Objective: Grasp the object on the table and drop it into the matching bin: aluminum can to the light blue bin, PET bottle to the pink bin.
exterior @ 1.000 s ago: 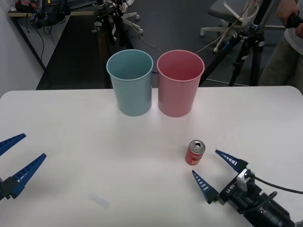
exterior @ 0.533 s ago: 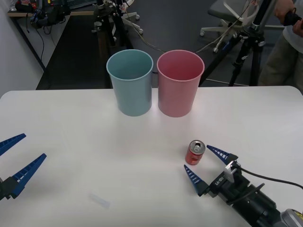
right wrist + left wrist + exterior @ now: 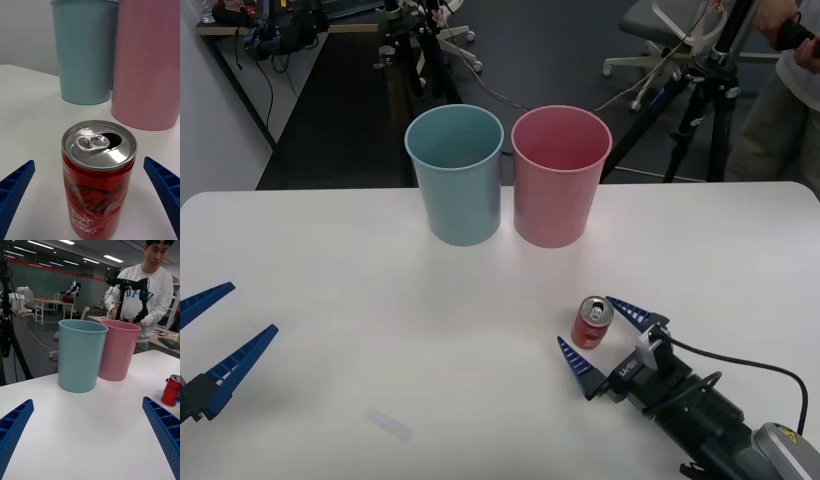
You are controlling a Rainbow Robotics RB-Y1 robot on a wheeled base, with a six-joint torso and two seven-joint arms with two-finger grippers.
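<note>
The small red aluminum can with a silver top stands upright on the white table, right of centre. My right gripper is open with its blue fingers on either side of the can, not touching it. The light blue bin and the pink bin stand side by side at the table's far edge, beyond the can. My left gripper hangs open at the table's near left, far from the can.
A small clear scrap lies on the table near the front, left of centre. Tripods and an office chair stand on the floor behind the table.
My right gripper has moved forward and left, so its open fingers now straddle the can. The can, both bins and the left arm have stayed put.
</note>
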